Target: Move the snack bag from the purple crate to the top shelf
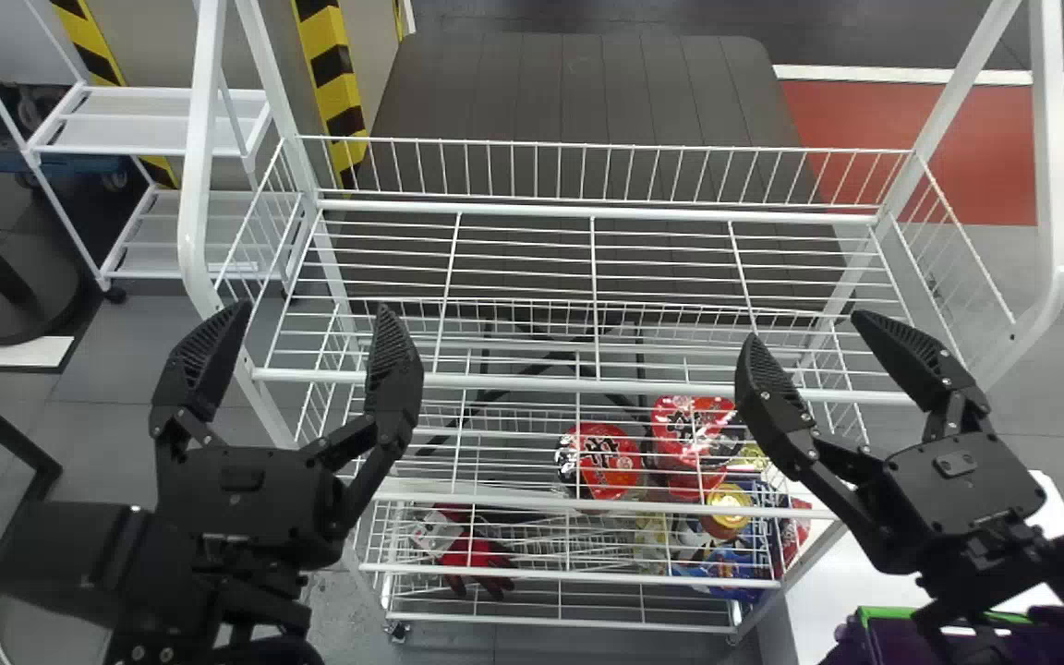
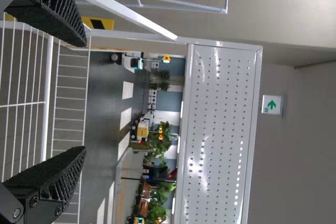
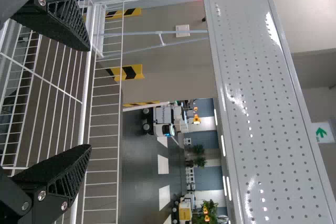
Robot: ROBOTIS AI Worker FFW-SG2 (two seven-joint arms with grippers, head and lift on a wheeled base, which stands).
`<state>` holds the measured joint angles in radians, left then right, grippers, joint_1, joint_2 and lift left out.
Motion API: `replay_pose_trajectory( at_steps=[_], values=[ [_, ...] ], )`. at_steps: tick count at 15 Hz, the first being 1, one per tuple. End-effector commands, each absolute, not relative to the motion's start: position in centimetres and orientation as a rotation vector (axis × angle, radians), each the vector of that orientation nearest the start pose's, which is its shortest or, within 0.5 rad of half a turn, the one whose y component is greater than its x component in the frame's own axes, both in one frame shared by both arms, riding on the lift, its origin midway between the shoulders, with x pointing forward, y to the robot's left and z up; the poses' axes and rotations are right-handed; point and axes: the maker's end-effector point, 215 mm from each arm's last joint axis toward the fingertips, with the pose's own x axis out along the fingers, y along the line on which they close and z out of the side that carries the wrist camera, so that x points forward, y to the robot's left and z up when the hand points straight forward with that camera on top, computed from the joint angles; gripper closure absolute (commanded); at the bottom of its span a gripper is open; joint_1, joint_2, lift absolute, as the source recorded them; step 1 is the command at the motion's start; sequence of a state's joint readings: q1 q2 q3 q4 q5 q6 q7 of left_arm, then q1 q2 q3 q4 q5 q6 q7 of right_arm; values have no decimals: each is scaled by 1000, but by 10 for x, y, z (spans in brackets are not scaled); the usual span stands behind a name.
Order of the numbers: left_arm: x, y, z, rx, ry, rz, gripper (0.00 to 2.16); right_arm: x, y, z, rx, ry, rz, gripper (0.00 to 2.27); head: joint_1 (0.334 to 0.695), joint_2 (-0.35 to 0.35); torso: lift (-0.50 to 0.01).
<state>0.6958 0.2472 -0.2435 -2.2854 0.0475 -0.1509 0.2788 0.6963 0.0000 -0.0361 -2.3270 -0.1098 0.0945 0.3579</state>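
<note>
Purple crate [image 1: 892, 639] below right end effector [image 1: 804, 328]

The green-edged purple crate [image 1: 885, 612] sits right of the bottom shelf.

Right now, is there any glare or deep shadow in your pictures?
Head view: shiny highlights on the red packages, and the purple crate looks dark inside at the lower right. Left wrist view: bright patches on the perforated panel. Right wrist view: bright streaks on that panel, its holes readable between them.

Head view down over rack [image 1: 532, 210], wrist views sharing perforated panel [image 2: 218, 129]
</note>
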Motion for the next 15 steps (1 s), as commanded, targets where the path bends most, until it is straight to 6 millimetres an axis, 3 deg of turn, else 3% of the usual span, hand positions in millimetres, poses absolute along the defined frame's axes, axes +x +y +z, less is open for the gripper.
replay_pose_trajectory(
  at_steps=[1, 15],
  values=[
    [375, 164, -257, -61, -124, -65, 117, 383, -167, -288, 92, 22, 340, 178, 695, -2, -44],
    [370, 165, -253, -61, -139, -51, 110, 377, -166, -285, 97, 16, 343, 167, 695, 0, -101]
  ],
)
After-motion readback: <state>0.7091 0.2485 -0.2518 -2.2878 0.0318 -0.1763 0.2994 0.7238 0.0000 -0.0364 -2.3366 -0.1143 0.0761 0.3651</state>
